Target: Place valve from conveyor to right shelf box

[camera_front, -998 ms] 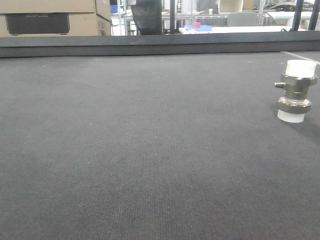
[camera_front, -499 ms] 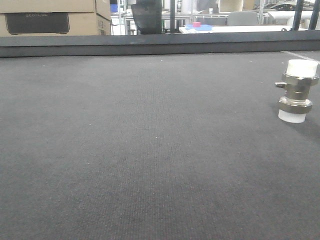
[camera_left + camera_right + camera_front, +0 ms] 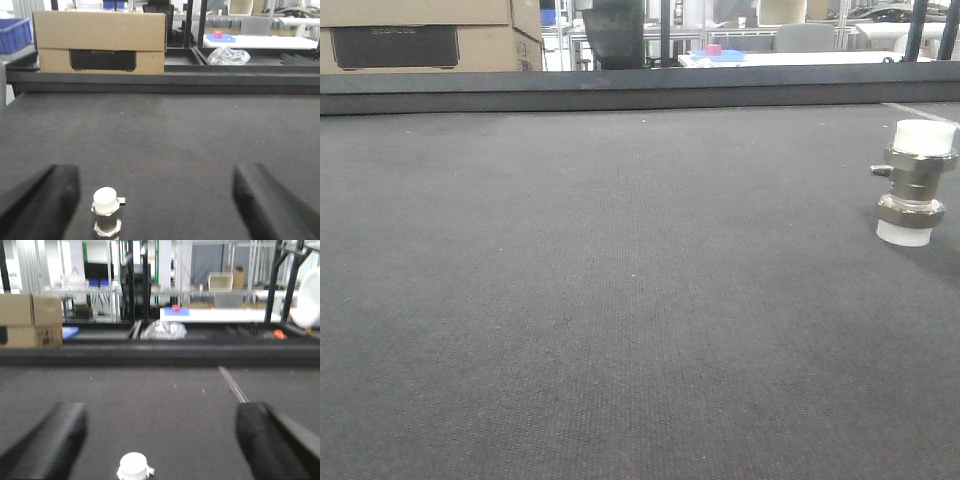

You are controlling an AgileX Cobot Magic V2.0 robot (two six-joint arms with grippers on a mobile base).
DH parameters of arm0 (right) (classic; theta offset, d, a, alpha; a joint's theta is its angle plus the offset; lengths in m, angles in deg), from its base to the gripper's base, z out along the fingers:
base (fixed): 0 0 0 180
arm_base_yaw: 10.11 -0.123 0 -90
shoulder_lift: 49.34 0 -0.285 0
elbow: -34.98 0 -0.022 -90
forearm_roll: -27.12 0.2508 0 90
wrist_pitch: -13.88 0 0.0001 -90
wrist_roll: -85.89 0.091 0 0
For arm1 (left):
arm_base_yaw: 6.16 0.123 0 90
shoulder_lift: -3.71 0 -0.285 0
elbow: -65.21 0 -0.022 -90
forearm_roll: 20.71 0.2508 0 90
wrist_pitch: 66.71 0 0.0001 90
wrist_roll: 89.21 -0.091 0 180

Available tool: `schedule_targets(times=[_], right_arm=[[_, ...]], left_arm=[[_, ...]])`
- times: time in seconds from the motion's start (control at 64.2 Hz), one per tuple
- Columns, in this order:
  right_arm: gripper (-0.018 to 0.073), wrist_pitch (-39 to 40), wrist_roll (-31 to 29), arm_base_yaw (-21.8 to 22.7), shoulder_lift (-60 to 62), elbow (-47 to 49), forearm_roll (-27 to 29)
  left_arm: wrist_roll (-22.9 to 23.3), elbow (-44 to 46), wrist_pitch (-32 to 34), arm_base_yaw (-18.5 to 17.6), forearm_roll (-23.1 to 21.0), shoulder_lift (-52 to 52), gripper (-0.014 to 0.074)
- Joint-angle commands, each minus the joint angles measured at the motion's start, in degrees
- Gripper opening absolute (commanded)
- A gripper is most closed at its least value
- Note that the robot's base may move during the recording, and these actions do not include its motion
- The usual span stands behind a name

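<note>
The valve (image 3: 916,185) stands upright on the dark grey conveyor (image 3: 620,300), at the far right of the front view, white caps at top and bottom. No gripper shows there. In the left wrist view a valve (image 3: 106,215) stands low between the fingers of my left gripper (image 3: 155,200), nearer the left finger (image 3: 45,200); the jaws are wide apart and touch nothing. In the blurred right wrist view a valve's white cap (image 3: 134,467) sits at the bottom edge, between the wide-apart fingers of my right gripper (image 3: 157,445). The right shelf is out of view.
The belt's dark raised rim (image 3: 640,90) runs along the far side. Behind it stand a cardboard box (image 3: 100,42), a crumpled plastic bag (image 3: 228,56), a blue crate (image 3: 15,32) and a white table (image 3: 215,315). A pale seam (image 3: 232,385) crosses the belt.
Almost nothing. The front view has shifted very slightly; the valve stays upright in the same spot on the belt.
</note>
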Motion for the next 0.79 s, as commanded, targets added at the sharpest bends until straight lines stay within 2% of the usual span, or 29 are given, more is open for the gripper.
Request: schedule_targets(times=[0.0, 0.094, 0.171, 0.265, 0.359, 0.452, 0.686, 0.779], right_arm=[[0.0569, 0.48, 0.05, -0.02, -3.76, 0.77, -0.49], [0.0569, 1.25, 0.05, -0.02, -8.26, 1.68, -0.49], [0.0569, -1.16, 0.05, -0.02, -11.94, 3.99, -0.49], [0.0569, -6.58, 0.05, -0.88, -18.33, 9.67, -0.49], [0.0569, -12.36, -2.62, -3.66, -25.28, 16.7, -0.63], [0.0569, -18.18, -2.62, -6.22, -33.13, 23.82, -1.02], [0.0569, -36.88, -2.62, -6.63, -52.33, 41.36, -3.69], [0.0569, -40.88, -2.62, -6.63, -58.68, 46.08, -5.08]], left_arm=[[0.38, 2.03, -0.62, 0.14, -2.11, -2.74, 0.0609], [0.38, 3.38, -1.5, 0.02, -3.16, -4.83, 0.0602], [0.38, 3.9, -1.5, -0.8, -3.16, -5.34, 0.0601], [0.38, 3.9, -1.36, -1.58, -3.16, -5.34, 0.0601], [0.38, 3.9, -1.36, -1.66, -3.16, -5.34, 0.0601], [0.38, 3.9, -1.36, -1.66, -3.16, -5.34, 0.0601], [0.38, 3.9, -1.36, -1.66, -3.16, -5.34, 0.0601], [0.38, 3.9, -1.36, -1.66, -3.16, -5.34, 0.0601]])
